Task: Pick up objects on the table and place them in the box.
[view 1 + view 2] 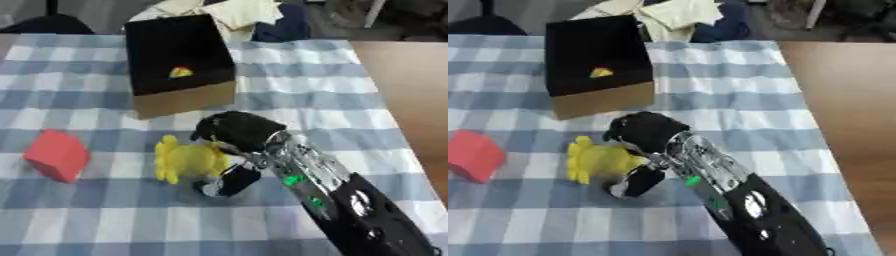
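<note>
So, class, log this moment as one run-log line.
right hand: open around yellow toy | red block: on checked cloth | box: open, holds small yellow-red item | left hand: unseen

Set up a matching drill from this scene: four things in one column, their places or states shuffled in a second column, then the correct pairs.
Column one:
1. yellow toy
2. red block
3. box
4. right hand

Column two:
A. open-topped, at the far side of the checked cloth, something small and yellow inside
B. lying alone at the left on the cloth
C. open around a toy
D. lying between thumb and fingers

Pairs: 1-D, 2-B, 3-A, 4-C
</note>
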